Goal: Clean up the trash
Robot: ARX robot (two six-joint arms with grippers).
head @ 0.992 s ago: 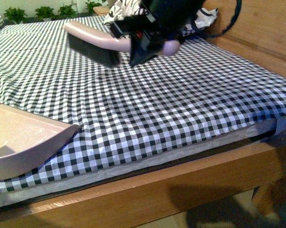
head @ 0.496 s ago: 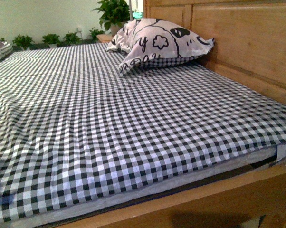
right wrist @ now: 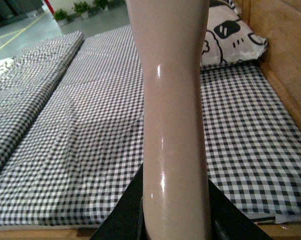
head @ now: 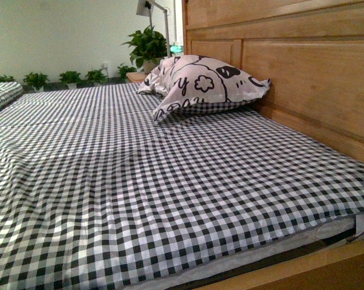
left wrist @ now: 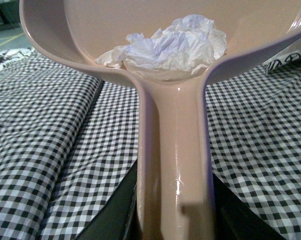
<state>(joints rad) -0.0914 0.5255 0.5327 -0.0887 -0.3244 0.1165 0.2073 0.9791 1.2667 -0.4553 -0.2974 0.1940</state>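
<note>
The small crumpled wad of white tissue paper point(left wrist: 165, 42) lies inside the glossy pale-pink plastic dustpan point(left wrist: 50, 35), resting against the back of the pan where the scoop narrows into its long handle. The pan appears tipped back toward the handle, probably so the light paper settles deep and cannot slide out over the lip. The left gripper point(left wrist: 173, 220) is closed around the base of that handle, its dark jaws showing on either side of it. The right gripper point(right wrist: 175, 220) likewise clamps a smooth pink handle point(right wrist: 173, 110), apparently the brush's, though the bristle end is out of frame. Both tools are held clear above the black-and-white checked bedsheet point(head: 170, 181), which shows no trash in the front view. A large white pillow with black printed shapes point(head: 200, 81) rests against the wooden headboard point(head: 303, 78). The sweeping looks finished; emptying the pan presumably remains.
</note>
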